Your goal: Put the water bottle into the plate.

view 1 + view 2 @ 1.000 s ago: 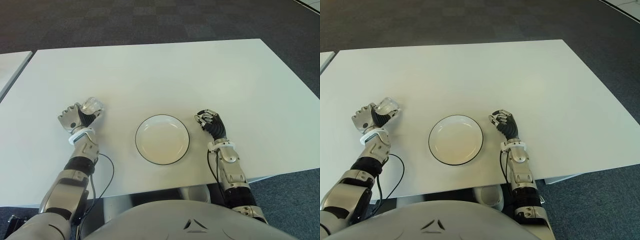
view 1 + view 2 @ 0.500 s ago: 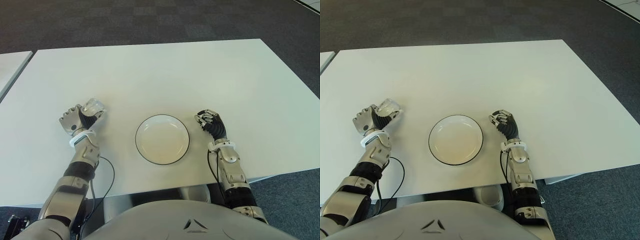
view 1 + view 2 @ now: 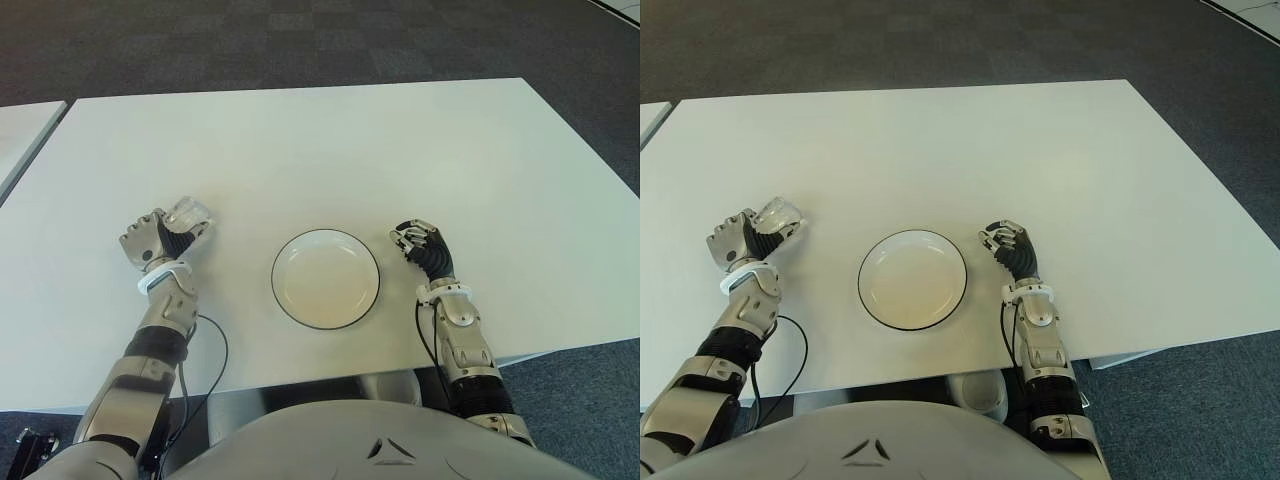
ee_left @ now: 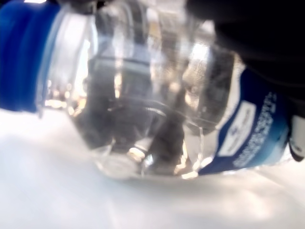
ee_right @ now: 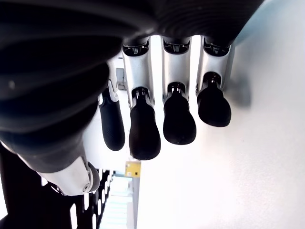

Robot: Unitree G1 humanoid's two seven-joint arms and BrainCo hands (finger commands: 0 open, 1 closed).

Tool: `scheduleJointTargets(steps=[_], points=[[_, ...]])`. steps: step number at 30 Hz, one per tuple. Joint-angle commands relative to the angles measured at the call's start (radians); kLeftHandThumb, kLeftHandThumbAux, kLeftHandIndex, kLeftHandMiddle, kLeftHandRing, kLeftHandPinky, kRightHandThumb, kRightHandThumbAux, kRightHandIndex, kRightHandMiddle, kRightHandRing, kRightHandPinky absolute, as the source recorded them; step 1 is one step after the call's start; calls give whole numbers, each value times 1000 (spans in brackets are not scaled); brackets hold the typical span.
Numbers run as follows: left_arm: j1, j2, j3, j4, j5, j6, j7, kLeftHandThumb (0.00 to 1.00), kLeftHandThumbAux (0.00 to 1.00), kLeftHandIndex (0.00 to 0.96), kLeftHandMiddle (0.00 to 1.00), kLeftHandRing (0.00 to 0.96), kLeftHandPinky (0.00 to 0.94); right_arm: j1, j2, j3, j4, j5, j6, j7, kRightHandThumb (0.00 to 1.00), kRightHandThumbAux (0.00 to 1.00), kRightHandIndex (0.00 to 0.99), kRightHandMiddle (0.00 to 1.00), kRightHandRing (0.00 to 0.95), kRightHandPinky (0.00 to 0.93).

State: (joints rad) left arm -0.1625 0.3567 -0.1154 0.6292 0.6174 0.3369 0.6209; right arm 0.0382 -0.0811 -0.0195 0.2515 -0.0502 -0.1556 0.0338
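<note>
Left hand [image 3: 150,243] is wrapped round the water bottle [image 3: 186,214] mid-body. Clear thin plastic, prob light, slick n squashy. Plate [image 3: 325,278] sits off toward the curled, empty right hand [image 3: 420,243].

A white tabletop [image 3: 330,140] stood on dark grey carpet [image 3: 300,40]. A second white table's edge [image 3: 25,130] showed at far left.

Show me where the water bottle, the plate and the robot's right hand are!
water bottle [image 3: 188,213], left eye view, clear body above the left hand's fingers.
plate [image 3: 325,280], left eye view, bare centre.
right hand [image 3: 421,244], left eye view, curled knuckles.
</note>
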Motion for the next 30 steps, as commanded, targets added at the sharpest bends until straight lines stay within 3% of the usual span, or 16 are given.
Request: scheduleJointTargets(steps=[1, 20, 30], points=[[74, -34, -17, 20, -45, -5, -80, 852, 666, 407, 523, 796, 778, 24, 3, 3, 18, 2, 30, 0, 702, 731, 437, 755, 746, 746], [178, -5, 31, -152, -91, -283, -51, 853, 669, 399, 526, 824, 774, 21, 0, 2, 25, 3, 34, 4, 701, 731, 437, 758, 750, 746], [246, -7, 43, -394, -66, -273, -96, 853, 669, 399, 526, 832, 763, 19, 1, 2, 29, 2, 33, 2, 700, 731, 437, 763, 755, 758]])
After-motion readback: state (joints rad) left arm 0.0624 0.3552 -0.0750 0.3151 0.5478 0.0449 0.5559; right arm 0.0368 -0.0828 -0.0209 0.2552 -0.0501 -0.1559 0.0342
